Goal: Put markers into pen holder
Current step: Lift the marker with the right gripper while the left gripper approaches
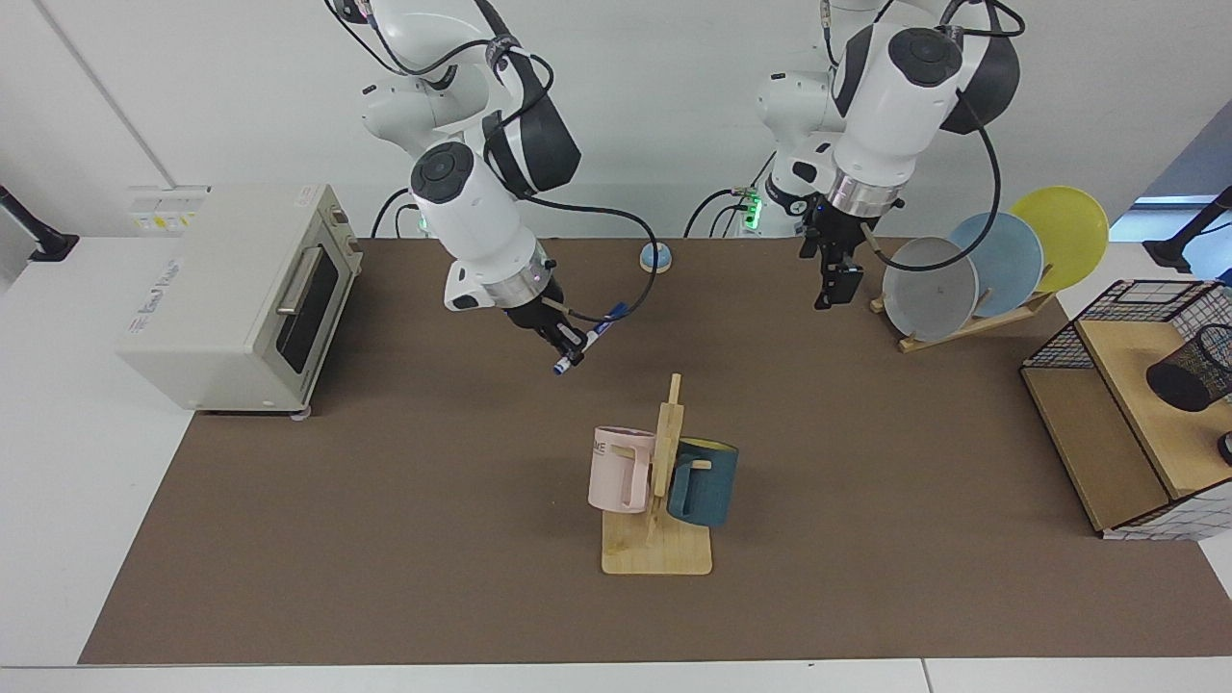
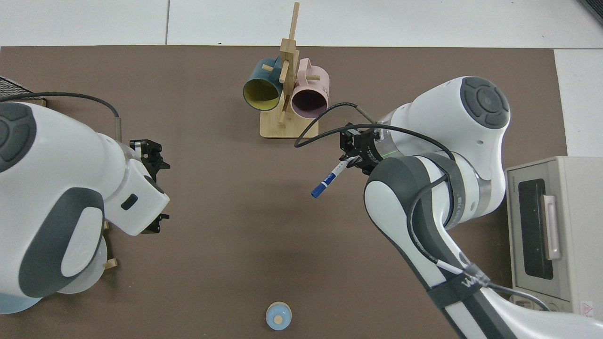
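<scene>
The right gripper (image 1: 568, 339) clamps the marker (image 1: 584, 344) mid-barrel, tilted above the mat — likely for handing across, since the holder (image 1: 1192, 371) stands upright on the shelf far off. The left gripper (image 1: 835, 281) hangs spread, empty, near the plates (image 1: 991, 265). The oven's (image 1: 231, 289) label is unreadable.

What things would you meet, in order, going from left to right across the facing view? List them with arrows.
toaster oven → right gripper holding the marker → mug rack → left gripper → plate rack → pen holder
</scene>
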Robot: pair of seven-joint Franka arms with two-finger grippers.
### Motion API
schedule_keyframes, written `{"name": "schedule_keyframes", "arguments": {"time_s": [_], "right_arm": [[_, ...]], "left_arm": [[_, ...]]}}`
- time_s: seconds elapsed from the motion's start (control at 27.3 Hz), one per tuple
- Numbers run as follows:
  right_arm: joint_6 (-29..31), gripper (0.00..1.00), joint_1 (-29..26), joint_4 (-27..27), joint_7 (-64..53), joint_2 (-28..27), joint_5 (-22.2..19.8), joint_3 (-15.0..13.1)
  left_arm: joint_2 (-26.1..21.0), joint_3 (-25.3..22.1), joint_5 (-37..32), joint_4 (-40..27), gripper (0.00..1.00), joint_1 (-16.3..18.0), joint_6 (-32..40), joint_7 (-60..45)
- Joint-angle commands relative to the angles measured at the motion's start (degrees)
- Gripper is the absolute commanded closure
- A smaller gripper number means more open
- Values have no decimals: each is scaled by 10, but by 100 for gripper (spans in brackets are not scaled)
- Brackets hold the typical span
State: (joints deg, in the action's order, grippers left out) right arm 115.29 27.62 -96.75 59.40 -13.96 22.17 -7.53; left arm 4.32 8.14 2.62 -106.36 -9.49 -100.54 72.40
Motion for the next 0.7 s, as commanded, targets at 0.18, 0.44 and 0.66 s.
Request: {"name": "schedule_keyframes", "arguments": {"time_s": [0.18, 0.44, 0.66], "right_arm": [[-1, 100, 24, 35, 112, -22, 84, -3], [32, 100, 23, 35, 161, -22, 176, -3], [57, 100, 49, 32, 216, -22, 177, -3]], "left_arm": [[14, -7, 22, -23, 0, -58, -14, -47], [15, 0, 41, -21, 1, -84, -3, -157], [10, 17, 39, -6, 1, -88, -11, -226]]}}
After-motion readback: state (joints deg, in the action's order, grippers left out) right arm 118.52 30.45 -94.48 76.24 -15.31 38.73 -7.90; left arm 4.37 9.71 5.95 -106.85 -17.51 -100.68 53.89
